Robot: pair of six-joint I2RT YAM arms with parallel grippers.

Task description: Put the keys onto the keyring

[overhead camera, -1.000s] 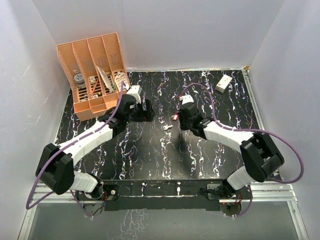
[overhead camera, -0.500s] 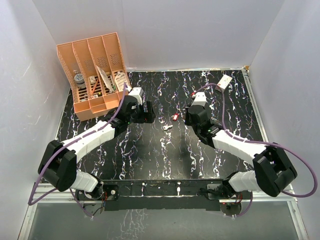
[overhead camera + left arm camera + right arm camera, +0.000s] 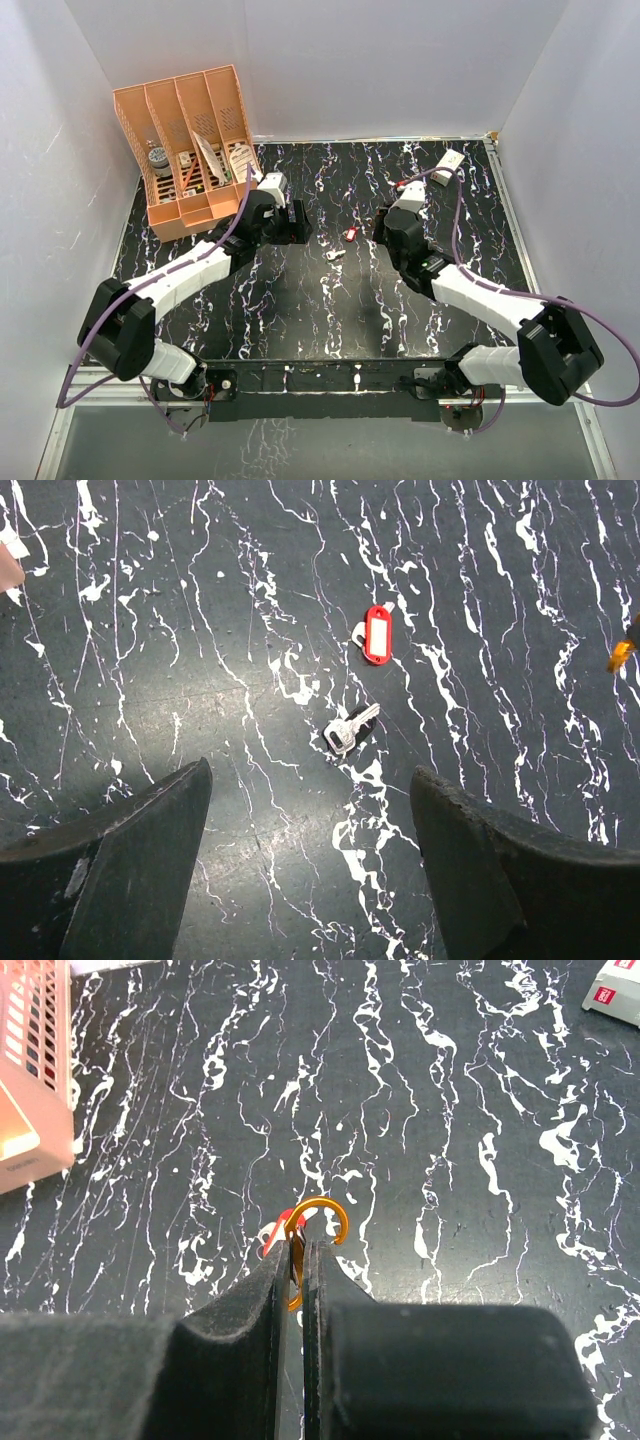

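The red-headed key (image 3: pixel 350 232) and the silvery key (image 3: pixel 334 254) lie on the black marbled table between my two arms. In the left wrist view the red key (image 3: pixel 376 635) and the silvery key (image 3: pixel 350 730) lie apart, ahead of my open, empty left gripper (image 3: pixel 310 780), which hovers above the table. My right gripper (image 3: pixel 300 1245) is shut on the gold keyring (image 3: pixel 316 1199), whose open hook sticks out above the fingertips. The red key (image 3: pixel 278 1221) shows just behind the left finger. In the top view the right gripper (image 3: pixel 383 228) is just right of the red key.
An orange desk organizer (image 3: pixel 190 150) with small items stands at the back left, its edge also in the right wrist view (image 3: pixel 30 1080). A white box with a red mark (image 3: pixel 449 166) lies at the back right. White walls surround the table.
My right arm has swung to the right, its elbow moving out and its wrist shifting a little right of the red key. The left arm has barely moved. The keys have not moved.
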